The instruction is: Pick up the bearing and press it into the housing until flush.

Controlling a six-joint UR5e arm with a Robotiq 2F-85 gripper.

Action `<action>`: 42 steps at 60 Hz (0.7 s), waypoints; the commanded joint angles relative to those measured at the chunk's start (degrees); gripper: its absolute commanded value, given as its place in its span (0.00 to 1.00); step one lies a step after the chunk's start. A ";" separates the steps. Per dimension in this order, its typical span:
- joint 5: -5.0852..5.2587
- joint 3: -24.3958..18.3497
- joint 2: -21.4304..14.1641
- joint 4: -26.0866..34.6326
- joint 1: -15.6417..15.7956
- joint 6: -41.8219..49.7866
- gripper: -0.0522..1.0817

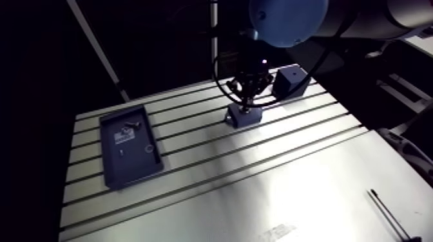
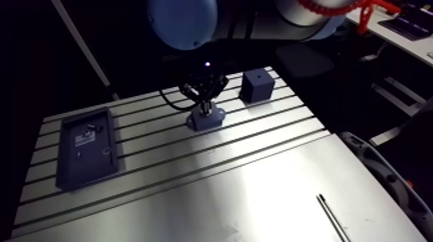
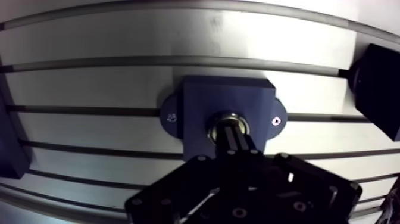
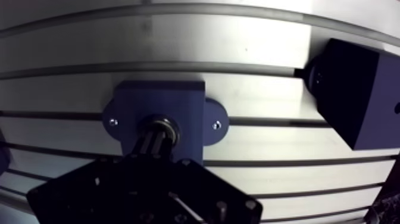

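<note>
A dark blue housing (image 3: pixel 196 104) with two side ears stands on the slotted table, near the far middle in the arm view (image 1: pixel 243 116). A shiny metal bearing (image 3: pixel 241 123) sits in its round bore; how deep it sits I cannot tell. My gripper (image 3: pixel 230 134) comes straight down over the housing. Its fingers (image 3: pixel 237 143) are shut together, with the tips on the middle of the bearing, and the ring shows around them.
A dark blue cube block (image 1: pixel 290 80) stands just beyond and to the right of the housing. A shallow dark tray (image 1: pixel 105 151) holding small parts lies at the left of the table. A thin black tool (image 1: pixel 386 215) lies near the front right edge.
</note>
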 commanded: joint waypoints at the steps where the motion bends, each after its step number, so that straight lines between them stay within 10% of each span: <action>1: 0.03 0.12 0.06 -0.57 0.07 -0.11 0.99; 42: 0.12 0.65 0.24 -0.76 0.07 -0.27 0.99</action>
